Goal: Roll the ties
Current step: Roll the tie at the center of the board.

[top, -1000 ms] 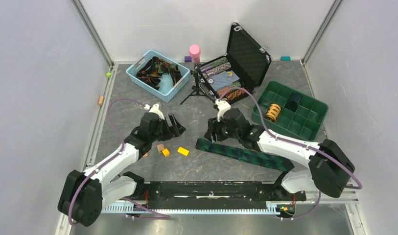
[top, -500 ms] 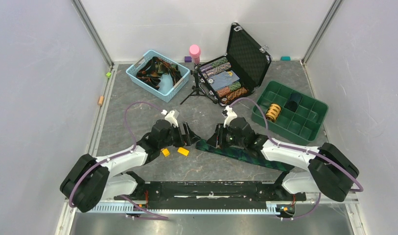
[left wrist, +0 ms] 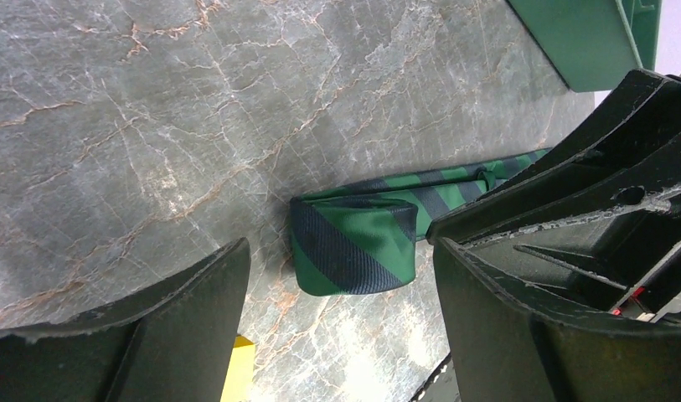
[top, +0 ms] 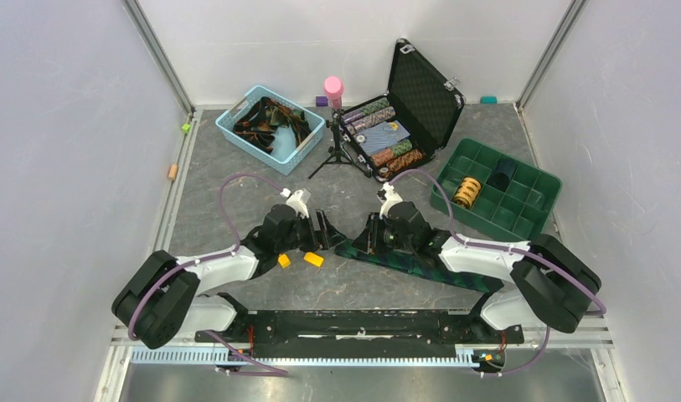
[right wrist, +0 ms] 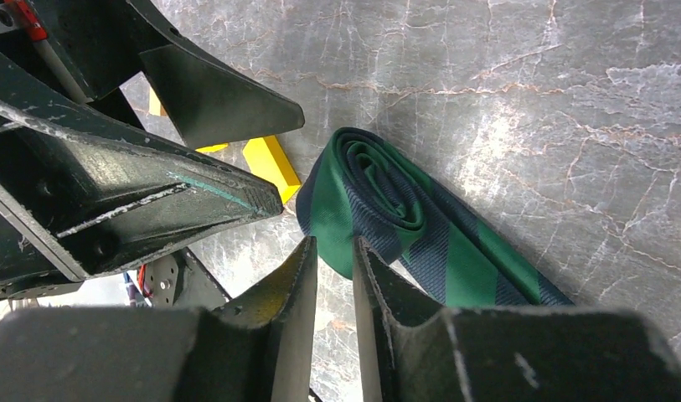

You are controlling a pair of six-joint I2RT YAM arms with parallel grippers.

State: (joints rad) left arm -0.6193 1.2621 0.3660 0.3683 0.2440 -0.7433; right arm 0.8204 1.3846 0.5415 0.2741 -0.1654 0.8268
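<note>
A green-and-navy striped tie (top: pixel 420 264) lies flat on the grey table, slanting down to the right. Its left end is rolled a few turns; the roll shows in the left wrist view (left wrist: pixel 353 243) and, as a spiral, in the right wrist view (right wrist: pixel 387 201). My right gripper (top: pixel 366 237) sits at that roll, its jaws almost together (right wrist: pixel 335 244) with the roll's near rim between the tips. My left gripper (top: pixel 324 230) is open and empty just left of the roll, which shows between its fingers (left wrist: pixel 341 251).
Two yellow blocks (top: pixel 313 259) lie left of the tie's end. A blue basket (top: pixel 228 124) of more ties stands at the back left. An open black case (top: pixel 420 92) stands at the back. A green tray (top: pixel 542 180) with a rolled yellow-orange tie (top: pixel 466 193) is at the right.
My left gripper has swung right to the tie's rolled end. My right gripper has dropped onto the roll. Little has moved in the last half second.
</note>
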